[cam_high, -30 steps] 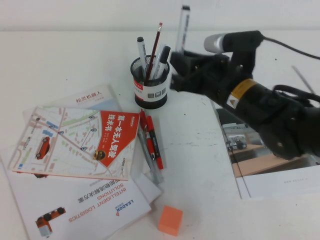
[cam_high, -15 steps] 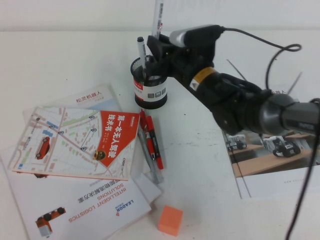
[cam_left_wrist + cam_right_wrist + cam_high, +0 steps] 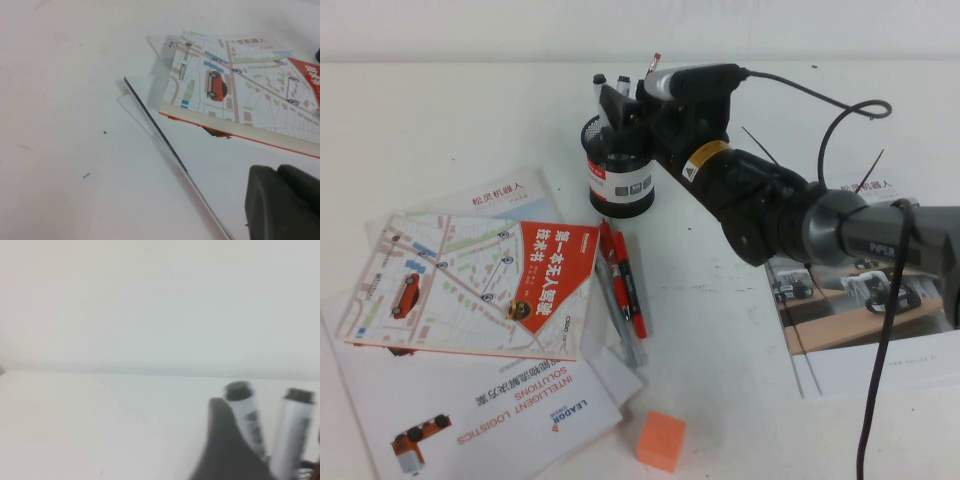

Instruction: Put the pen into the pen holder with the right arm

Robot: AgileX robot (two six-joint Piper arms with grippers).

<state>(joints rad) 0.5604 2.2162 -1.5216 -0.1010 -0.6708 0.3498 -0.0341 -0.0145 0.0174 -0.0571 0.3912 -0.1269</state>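
Note:
The black mesh pen holder (image 3: pixel 620 180) stands at the back middle of the table. The silvery marker (image 3: pixel 623 86) stands upright inside it, its black end just above the rim, beside a thin black-capped pen (image 3: pixel 600 84) and a red pencil (image 3: pixel 653 62). My right gripper (image 3: pixel 632 108) hovers right over the holder's mouth and is open; the marker stands free of it. In the right wrist view one dark finger (image 3: pixel 220 450) shows beside the thin pen (image 3: pixel 245 415) and the fatter marker (image 3: pixel 297 430). My left gripper (image 3: pixel 285 200) is shut and empty, low over a white sheet.
Two red pens (image 3: pixel 620 275) and a thin grey pen lie in front of the holder. A map booklet (image 3: pixel 480 285) and brochures (image 3: pixel 510 410) cover the left. An orange cube (image 3: pixel 661 440) sits at the front. A closed magazine (image 3: pixel 860 330) lies under my right arm.
My right arm carried the marker left over the holder. The marker then dropped from high above the gripper down into the holder, let go.

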